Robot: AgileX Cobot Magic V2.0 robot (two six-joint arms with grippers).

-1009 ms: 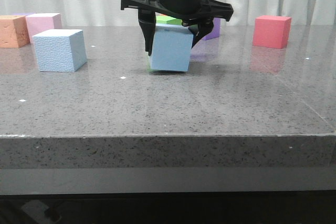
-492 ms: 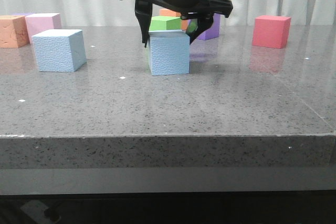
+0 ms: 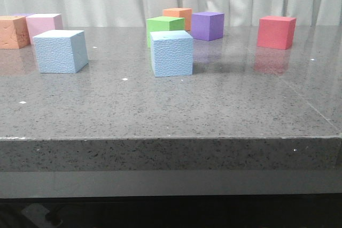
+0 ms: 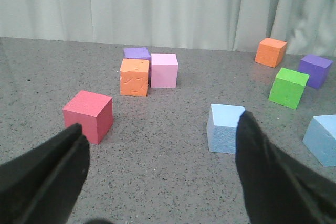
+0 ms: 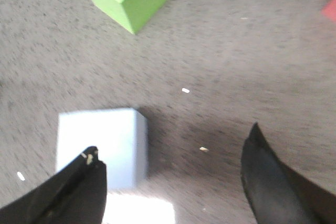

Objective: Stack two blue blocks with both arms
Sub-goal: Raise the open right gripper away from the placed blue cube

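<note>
The blue blocks sat apart on the grey table (image 3: pixel 160 110), neither stacked: one blue block (image 3: pixel 171 53) stood near the middle, just in front of the green cube (image 3: pixel 165 25), and the other blue block (image 3: pixel 60 50) rested well off to the left, near the pink cube (image 3: pixel 44 24) and an orange cube (image 3: pixel 13 31). The right gripper (image 5: pixel 170 169) hung above the middle block with its jaws spread wide, gripping nothing. The left gripper (image 4: pixel 157 156) also had its jaws apart and empty, both blocks visible beyond it.
</note>
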